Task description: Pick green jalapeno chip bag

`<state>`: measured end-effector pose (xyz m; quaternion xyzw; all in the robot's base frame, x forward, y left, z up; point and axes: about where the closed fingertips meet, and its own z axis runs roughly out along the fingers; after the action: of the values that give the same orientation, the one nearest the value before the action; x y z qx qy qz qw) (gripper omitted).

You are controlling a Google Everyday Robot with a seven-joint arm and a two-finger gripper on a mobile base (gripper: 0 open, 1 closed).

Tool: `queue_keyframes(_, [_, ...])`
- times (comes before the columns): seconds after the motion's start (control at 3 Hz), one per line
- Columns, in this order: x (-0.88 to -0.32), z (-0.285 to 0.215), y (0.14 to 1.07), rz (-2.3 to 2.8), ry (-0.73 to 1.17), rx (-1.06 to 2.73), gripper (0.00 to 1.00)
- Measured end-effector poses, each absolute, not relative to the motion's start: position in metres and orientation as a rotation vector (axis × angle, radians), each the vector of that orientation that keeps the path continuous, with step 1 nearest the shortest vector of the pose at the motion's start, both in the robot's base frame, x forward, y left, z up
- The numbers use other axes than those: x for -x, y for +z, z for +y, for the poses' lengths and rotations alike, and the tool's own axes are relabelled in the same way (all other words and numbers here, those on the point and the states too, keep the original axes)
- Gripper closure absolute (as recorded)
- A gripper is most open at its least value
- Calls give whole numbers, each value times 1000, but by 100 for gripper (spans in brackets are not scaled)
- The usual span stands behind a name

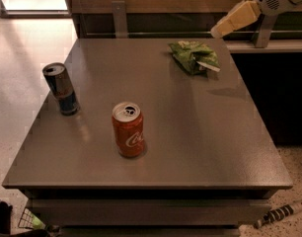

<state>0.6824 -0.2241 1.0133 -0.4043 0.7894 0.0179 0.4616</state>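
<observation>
The green jalapeno chip bag [194, 57] lies wrinkled on the far right part of the grey table [190, 147]. My gripper [217, 30] hangs in the air at the upper right, above and just right of the bag, apart from it. Its white body and cream-coloured finger [236, 18] show, pointing down and left toward the bag. Nothing is held in it.
An orange-red soda can [128, 129] stands upright near the table's front middle. A slim blue-and-silver can [61, 88] stands at the left edge. A wooden wall and ledge [269, 45] run behind the table. A striped stick [279, 214] lies on the floor at the lower right.
</observation>
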Motion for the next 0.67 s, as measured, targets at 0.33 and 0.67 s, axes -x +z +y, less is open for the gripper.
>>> queue_keyframes(0.33, [-715, -209, 1006, 1954, 106, 846, 0])
queue_keyframes(0.67, [-715, -209, 1006, 1954, 106, 846, 0])
